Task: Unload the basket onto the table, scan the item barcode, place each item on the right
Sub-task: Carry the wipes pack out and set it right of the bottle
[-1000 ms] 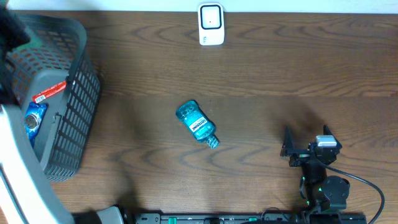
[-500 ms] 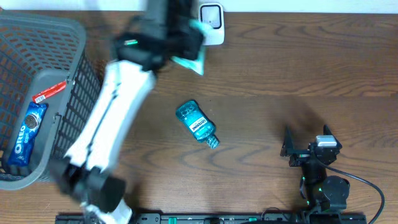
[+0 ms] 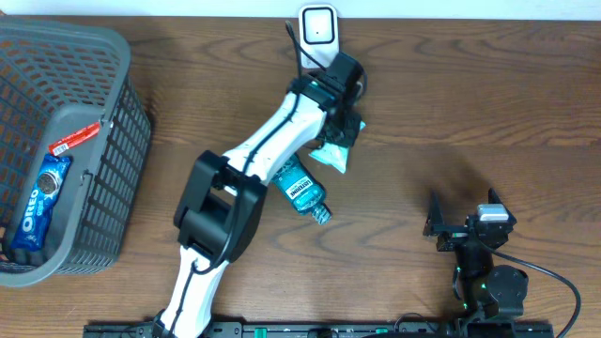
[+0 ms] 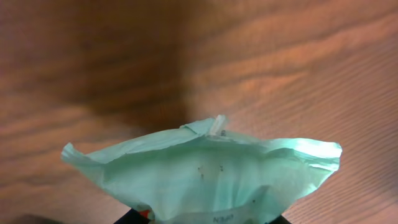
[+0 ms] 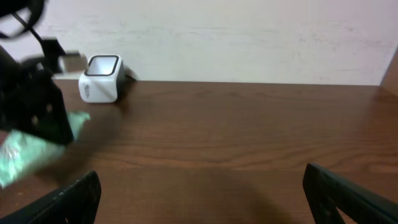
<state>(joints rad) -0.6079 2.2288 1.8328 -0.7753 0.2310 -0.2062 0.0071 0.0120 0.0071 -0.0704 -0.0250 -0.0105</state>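
— Left gripper point(image 3: 344, 120): what has it got?
— It's clamped on a pale green packet point(image 3: 332, 153), upper centre of the overhead frame, just below the white scanner point(image 3: 318, 36).
— Does the packet touch the scanner?
— No, there's a gap.
— And the right gripper point(image 3: 460, 223)?
— Jaws wide apart, holding nothing, at lower right. A blue mouthwash bottle point(image 3: 299, 186) lies mid-frame on the table point(image 3: 488, 94), and a grey basket point(image 3: 113, 122) sits at left.
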